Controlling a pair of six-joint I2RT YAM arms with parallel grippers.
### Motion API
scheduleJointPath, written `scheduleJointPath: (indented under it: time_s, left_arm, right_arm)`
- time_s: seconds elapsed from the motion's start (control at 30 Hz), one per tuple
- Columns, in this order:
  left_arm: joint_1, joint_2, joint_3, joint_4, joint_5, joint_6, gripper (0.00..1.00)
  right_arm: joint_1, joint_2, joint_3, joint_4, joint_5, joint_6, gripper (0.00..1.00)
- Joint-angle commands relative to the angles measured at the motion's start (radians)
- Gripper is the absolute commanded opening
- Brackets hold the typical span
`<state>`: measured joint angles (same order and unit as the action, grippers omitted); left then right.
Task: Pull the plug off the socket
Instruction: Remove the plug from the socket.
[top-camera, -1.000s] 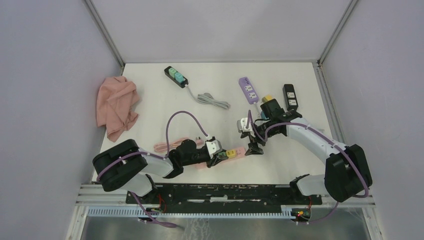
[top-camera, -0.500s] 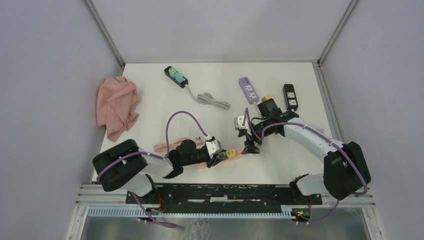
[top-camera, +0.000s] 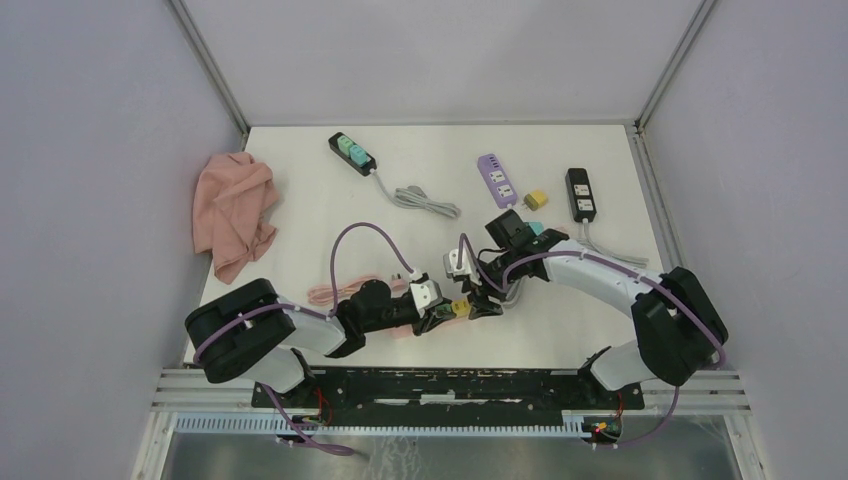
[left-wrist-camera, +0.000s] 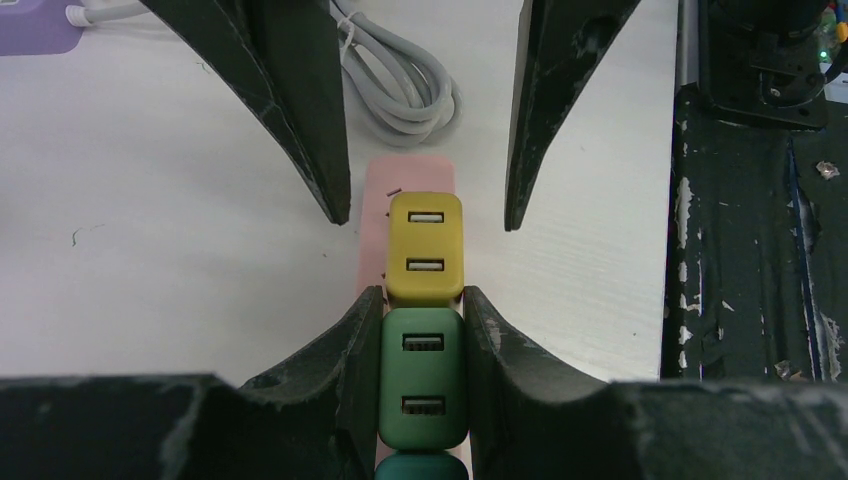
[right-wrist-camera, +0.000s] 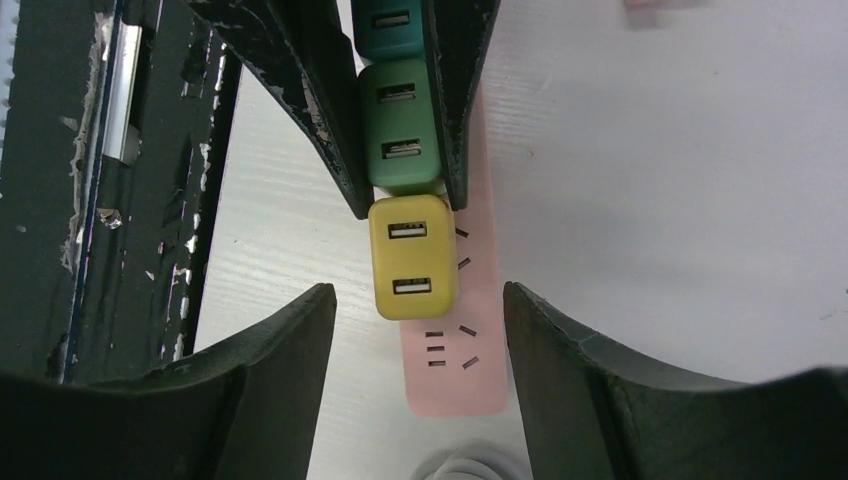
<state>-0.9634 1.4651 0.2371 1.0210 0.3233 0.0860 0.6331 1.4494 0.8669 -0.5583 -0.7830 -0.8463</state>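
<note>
Pinching a boxy green plug (left-wrist-camera: 423, 378) — scuffed left fingers (left-wrist-camera: 345, 350).

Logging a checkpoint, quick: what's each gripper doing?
Left gripper: closed on the green plug.
Right gripper: open, fingers either side of the yellow plug, not touching.

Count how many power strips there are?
4: teal-socket strip back left, purple strip and black strip back right, pink strip near, under the green plug in the left jaws.

Wht tbl (top-camera: 300, 235) — pink cloth (top-camera: 233, 210), pink strip (right-wrist-camera: 455, 380), purple strip (top-camera: 497, 180).
</note>
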Motion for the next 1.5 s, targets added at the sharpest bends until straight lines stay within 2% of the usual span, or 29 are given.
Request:
scheduleJointPath:
  time_s: [0.0, 0.1, 0.23, 0.33, 0.4, 0.53, 0.6, 0.67, 0.83, 1.0, 1.47]
  left_arm:
    - [0.001, -0.002, -0.021, 0.026, 0.006, -0.058, 0.05]
    - [0.001, 0.002, -0.022, 0.039, 0.006, -0.061, 0.05]
    - [0.001, 0.008, -0.024, 0.051, 0.005, -0.065, 0.06]
    - [0.0, 0.01, -0.032, 0.063, 0.0, -0.071, 0.11]
    - [0.001, 0.008, -0.036, 0.069, -0.006, -0.075, 0.25]
    - [0.001, -0.027, -0.06, 0.082, -0.03, -0.079, 0.62]
    - [0.001, -0.061, -0.081, 0.081, -0.049, -0.073, 0.74]
    - [0.001, -0.103, -0.103, 0.073, -0.071, -0.065, 0.81]
    - [0.0, -0.211, -0.135, -0.02, -0.104, -0.035, 0.83]
    - [0.0, -0.25, -0.168, -0.044, -0.099, -0.028, 0.82]
    - [-0.005, -0.139, -0.105, -0.03, -0.052, -0.037, 0.71]
  right_arm:
    - [0.048, 0.014, 0.015, 0.051, 0.068, 0.035, 0.66]
    - [0.073, 0.021, 0.013, 0.067, 0.092, 0.038, 0.58]
    - [0.087, 0.022, 0.009, 0.071, 0.111, 0.029, 0.37]
    - [0.087, 0.011, 0.016, 0.038, 0.107, -0.016, 0.25]
    - [0.087, 0.0, 0.015, 0.006, 0.101, -0.066, 0.19]
    - [0.085, -0.003, 0.024, -0.039, 0.121, -0.116, 0.1]
    - [0.085, 0.002, 0.034, -0.065, 0.121, -0.133, 0.08]
    - [0.085, 0.005, 0.041, -0.089, 0.116, -0.152, 0.07]
    - [0.074, 0.003, 0.051, -0.128, 0.1, -0.18, 0.07]
    - [0.06, 0.005, 0.057, -0.147, 0.086, -0.192, 0.07]
    - [0.05, 0.011, 0.062, -0.152, 0.068, -0.188, 0.07]
